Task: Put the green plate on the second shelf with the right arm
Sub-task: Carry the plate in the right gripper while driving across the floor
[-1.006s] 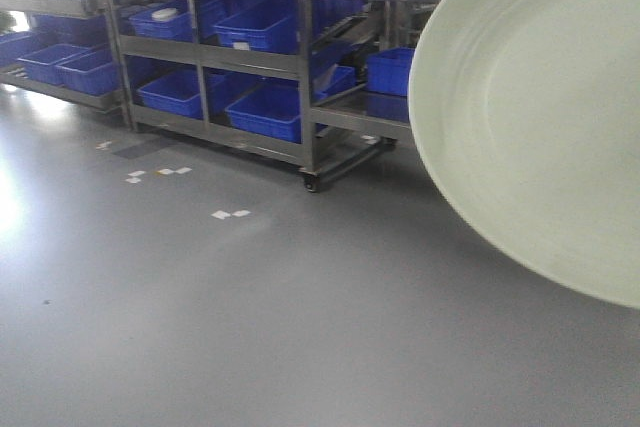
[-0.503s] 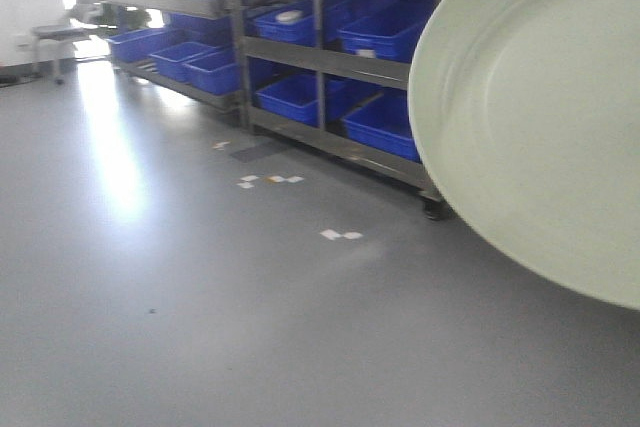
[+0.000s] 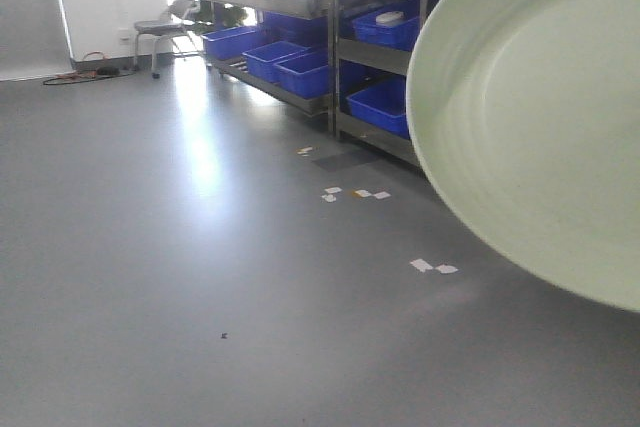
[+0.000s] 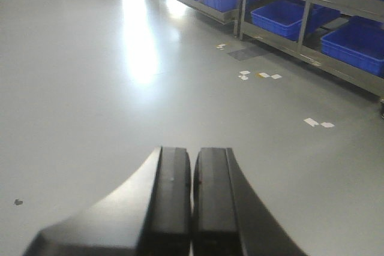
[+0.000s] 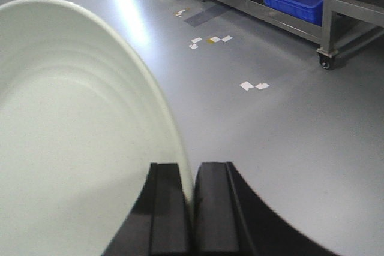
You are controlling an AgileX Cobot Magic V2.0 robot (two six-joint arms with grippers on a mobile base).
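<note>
Rim of the green plate (image 5: 66, 136) sits pinched between the two black fingers (image 5: 168, 208) of the right pincer (image 5: 193, 208), which is clenched on it at the plate's edge. In the right wrist view the plate spreads out to the left of the pincer, with its hollow side and faint rings showing. In the front view the green plate (image 3: 540, 117) is held up in the air on the right, tilted so that its hollow face turns toward the camera. It is cut off by the top and right borders there. It rests on no shelf and hides part of the metal racks (image 3: 333, 77) behind it.

The left pincer (image 4: 192, 208) hangs over the grey floor (image 4: 90, 88) with its fingers pressed flat together and nothing between them.

The racks stand along the far right side and carry blue bins (image 3: 300, 72) on several levels. One bin on an upper level holds a small white object (image 3: 390, 17), too blurred to name. White paper scraps (image 3: 432, 267) lie on the floor in small clusters in front of the racks. A caster (image 5: 327, 61) shows under a rack post in the right wrist view. At the back left a chair (image 3: 160, 32) stands near the wall, with a cable (image 3: 80, 75) on the floor beside it. Bright light glares off the floor near the chair.
</note>
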